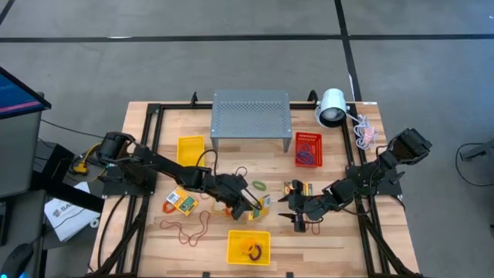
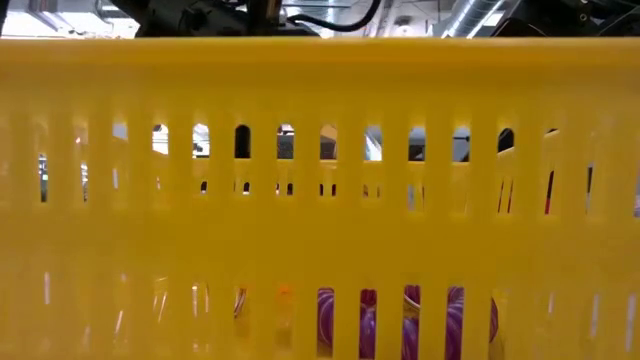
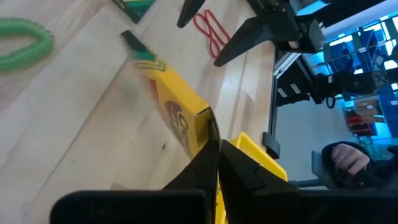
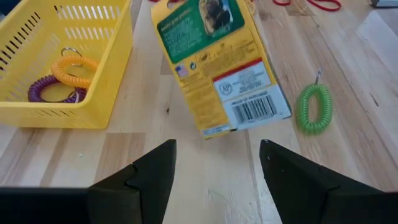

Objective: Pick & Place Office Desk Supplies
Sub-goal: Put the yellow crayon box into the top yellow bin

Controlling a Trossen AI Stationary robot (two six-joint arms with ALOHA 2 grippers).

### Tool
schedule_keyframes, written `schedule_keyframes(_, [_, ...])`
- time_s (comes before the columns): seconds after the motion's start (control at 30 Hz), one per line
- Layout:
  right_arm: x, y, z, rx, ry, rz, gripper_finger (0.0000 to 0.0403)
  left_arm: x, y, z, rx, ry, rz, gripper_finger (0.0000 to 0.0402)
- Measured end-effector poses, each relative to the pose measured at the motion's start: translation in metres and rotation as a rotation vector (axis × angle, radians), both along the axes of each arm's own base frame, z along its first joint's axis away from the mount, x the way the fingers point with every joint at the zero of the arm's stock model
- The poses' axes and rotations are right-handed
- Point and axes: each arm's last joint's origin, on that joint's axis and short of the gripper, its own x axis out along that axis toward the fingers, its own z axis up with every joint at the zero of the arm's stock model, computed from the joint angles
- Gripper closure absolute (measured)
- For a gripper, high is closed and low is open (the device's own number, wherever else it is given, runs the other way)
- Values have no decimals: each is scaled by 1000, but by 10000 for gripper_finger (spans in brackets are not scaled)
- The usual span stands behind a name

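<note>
The left gripper (image 1: 257, 207) is clamped on one edge of a yellow-and-green crayon box (image 3: 171, 106), holding it on its narrow side just off the wooden table (image 1: 139, 239); that edge grip probably suits a flat box that gives the fingers nothing to get under when it lies flat. The box sits between the two arms, just behind the front yellow basket (image 1: 248, 247), which looks like the likely drop point (it already holds coiled wrist bands, one orange and one purple, seen from the right wrist). The right gripper (image 1: 298, 222) hovers with its fingers parted and empty, facing the box's barcode side (image 4: 239, 93) from near by, apart from it, as if waiting or ready to support. A green coiled band (image 4: 314, 107) lies flat on the table just beside the box. A second crayon box (image 1: 180, 201) lies flat farther toward the left arm's side, with red rubber-band loops (image 1: 193, 229) near it.
</note>
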Motion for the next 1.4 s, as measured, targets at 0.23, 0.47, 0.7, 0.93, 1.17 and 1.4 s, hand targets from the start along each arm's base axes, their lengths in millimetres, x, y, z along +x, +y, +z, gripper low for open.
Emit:
schedule_keyframes(0.23, [0, 0, 0, 0, 1, 0, 175, -7, 3, 23, 52, -78, -7, 400])
schedule_keyframes(0.47, [0, 0, 0, 1, 2, 1, 175, -28, 7, 58, 250, -160, 29, 400])
schedule_keyframes(0.7, [0, 0, 0, 4, 2, 0, 175, -51, 8, 88, 391, -273, 45, 400])
schedule_keyframes(0.93, [0, 0, 0, 14, 4, -8, 175, -86, 19, 80, 394, -376, 95, 400])
schedule_keyframes(1.17, [0, 0, 0, 16, 3, -10, 175, -123, 30, 67, 359, -485, 115, 400])
schedule_keyframes(1.4, [0, 0, 0, 23, -1, -14, 175, -147, 37, 72, 340, -552, 130, 400])
